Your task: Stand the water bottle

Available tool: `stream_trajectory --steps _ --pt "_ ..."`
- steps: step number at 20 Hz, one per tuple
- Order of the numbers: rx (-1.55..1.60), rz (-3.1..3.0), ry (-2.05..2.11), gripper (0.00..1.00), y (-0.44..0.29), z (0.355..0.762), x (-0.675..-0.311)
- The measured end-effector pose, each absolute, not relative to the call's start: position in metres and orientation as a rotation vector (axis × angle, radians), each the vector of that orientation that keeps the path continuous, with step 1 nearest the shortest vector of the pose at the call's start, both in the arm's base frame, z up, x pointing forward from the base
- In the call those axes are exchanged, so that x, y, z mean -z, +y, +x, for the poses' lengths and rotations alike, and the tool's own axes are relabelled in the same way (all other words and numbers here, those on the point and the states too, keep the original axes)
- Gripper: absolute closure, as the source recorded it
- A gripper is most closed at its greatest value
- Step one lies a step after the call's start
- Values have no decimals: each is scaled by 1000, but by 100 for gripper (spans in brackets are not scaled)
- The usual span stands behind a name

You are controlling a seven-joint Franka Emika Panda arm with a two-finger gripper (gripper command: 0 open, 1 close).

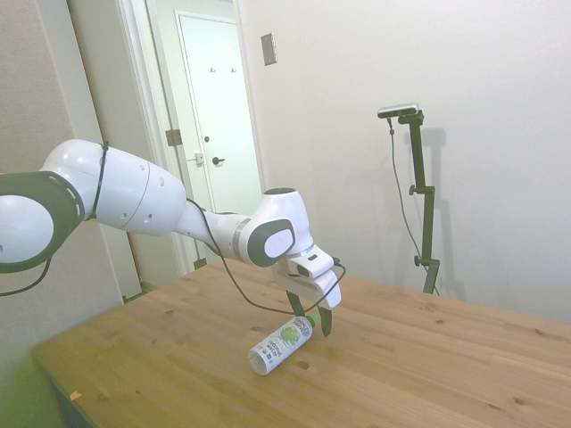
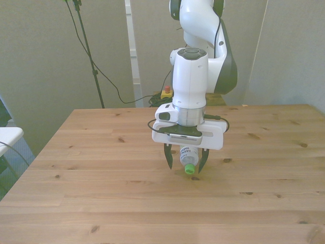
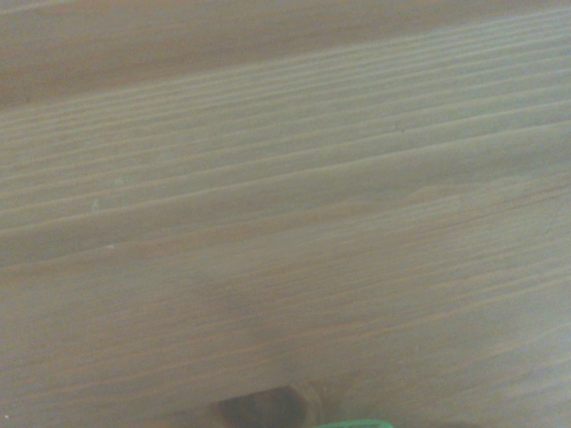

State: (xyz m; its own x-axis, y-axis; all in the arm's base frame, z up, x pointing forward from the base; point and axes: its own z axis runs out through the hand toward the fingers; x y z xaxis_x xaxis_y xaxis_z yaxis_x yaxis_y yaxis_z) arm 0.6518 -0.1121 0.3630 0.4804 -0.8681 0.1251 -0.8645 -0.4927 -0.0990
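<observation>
The water bottle [image 1: 282, 344] lies on its side on the wooden table [image 1: 428, 366], its green cap [image 2: 189, 168] pointing toward the front camera. Its white label with green graphics faces up in the side view. My gripper [image 2: 185, 165] is low over the bottle's cap end, open, with one dark finger on each side of the neck. From the front, the gripper body hides most of the water bottle [image 2: 187, 157]. The wrist view is blurred wood with a sliver of the green cap [image 3: 352, 423] at the edge.
The table [image 2: 101, 183] stretches wide on all sides of the bottle. A white object's corner [image 2: 7, 137] shows at the front view's left edge, off the table. A wall and a door stand behind the table in the side view.
</observation>
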Motion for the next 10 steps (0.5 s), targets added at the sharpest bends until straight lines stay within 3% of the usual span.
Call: stream_trajectory --steps 10 --pt "242 -2678 1585 100 -115 652 -360"
